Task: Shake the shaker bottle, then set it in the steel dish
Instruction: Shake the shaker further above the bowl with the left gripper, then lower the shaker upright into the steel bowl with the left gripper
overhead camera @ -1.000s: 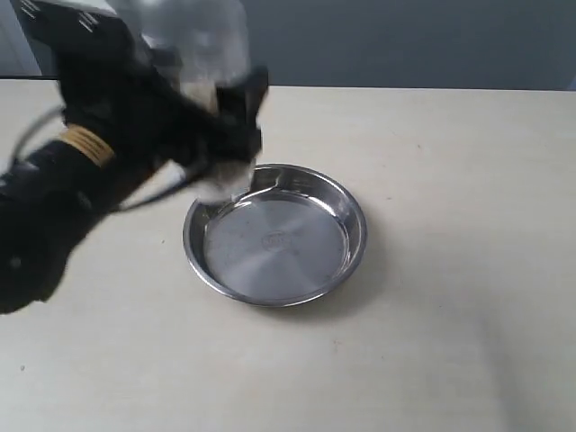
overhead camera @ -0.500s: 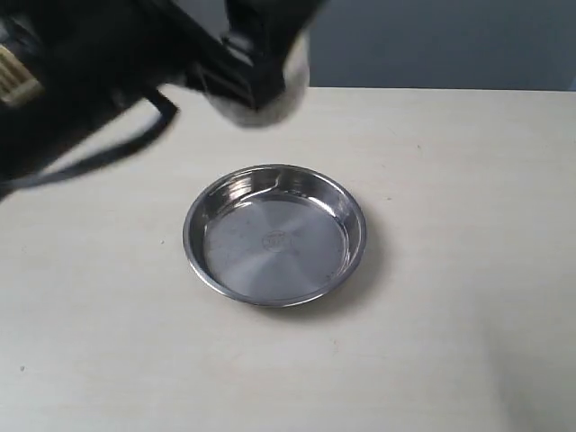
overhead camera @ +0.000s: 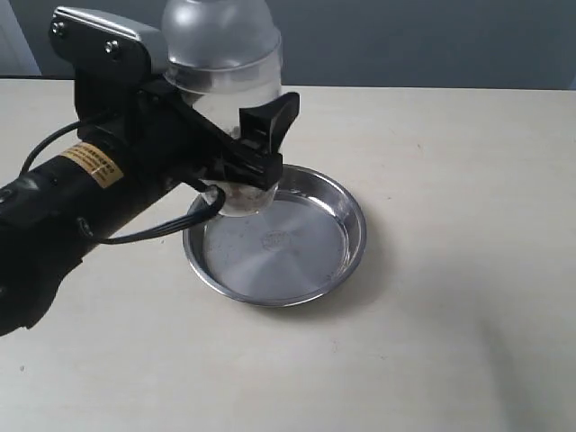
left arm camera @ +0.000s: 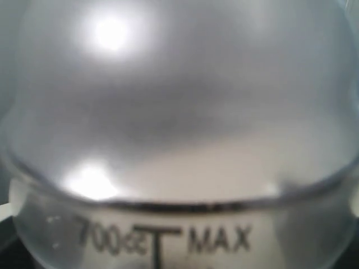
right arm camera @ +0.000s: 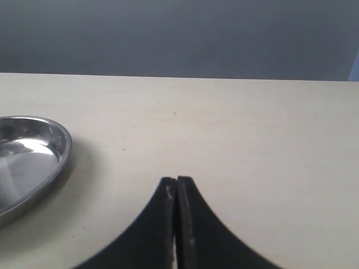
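The left pincer [overhead camera: 256, 117] pinched the shaker bottle [overhead camera: 220, 63] upright, its base below the grip, over the steel dish's [overhead camera: 346, 211] rim. Good placement likely needed carrying it slightly forward of the pincer, then lowering level.

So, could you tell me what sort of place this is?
Probably a lab test bench, not a kitchen: a pale tabletop, a plain grey wall, the steel dish, and the left gripper holding the shaker bottle.
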Tool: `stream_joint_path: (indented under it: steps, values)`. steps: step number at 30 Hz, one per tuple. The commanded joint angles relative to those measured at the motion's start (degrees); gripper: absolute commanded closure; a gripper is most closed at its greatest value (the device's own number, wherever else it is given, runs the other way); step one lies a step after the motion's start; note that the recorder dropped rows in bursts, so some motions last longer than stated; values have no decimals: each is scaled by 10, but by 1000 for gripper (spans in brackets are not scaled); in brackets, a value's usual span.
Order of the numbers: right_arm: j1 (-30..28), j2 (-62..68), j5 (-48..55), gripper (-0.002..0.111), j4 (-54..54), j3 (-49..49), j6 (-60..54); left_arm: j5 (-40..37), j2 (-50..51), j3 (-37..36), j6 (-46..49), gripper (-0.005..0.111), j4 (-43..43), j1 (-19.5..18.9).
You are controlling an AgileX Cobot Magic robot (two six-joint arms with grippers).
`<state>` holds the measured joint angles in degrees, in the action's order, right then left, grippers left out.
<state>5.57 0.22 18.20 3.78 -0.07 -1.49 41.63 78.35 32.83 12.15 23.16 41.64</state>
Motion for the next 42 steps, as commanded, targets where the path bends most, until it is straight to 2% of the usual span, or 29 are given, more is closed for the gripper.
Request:
stream_joint_path:
  steps: [1,5,9,11,17,23,27,29,32,34,36,42]
  values:
    - [2,-2,-6,109,-1,1,0,54,13,4,-5,107,-9,2]
    - [2,-2,-6,109,-1,1,0,127,101,4,-47,107,-9,2]
    - [2,-2,-6,109,-1,1,0,249,219,4,-73,107,-8,2]
    - [2,-2,-6,109,-1,1,0,268,254,4,-102,107,-8,2]
    - [2,-2,-6,109,-1,1,0,283,314,8,-111,107,8,0]
    - [2,-2,-6,109,-1,1,0,283,327,9,-122,107,6,-1]
    - [2,-2,-6,109,-1,1,0,283,329,26,-122,105,-8,-15]
    - [2,-2,-6,109,-1,1,0,283,329,34,-122,96,-39,-25]
    - [2,-2,-6,109,-1,1,0,273,333,48,-122,67,-82,-39]
    - [2,-2,-6,109,-1,1,0,269,343,55,-122,45,-79,-40]
    - [2,-2,-6,109,-1,1,0,269,355,62,-122,33,-73,-40]
    - [2,-2,-6,109,-1,1,0,269,400,74,-122,32,-65,-40]
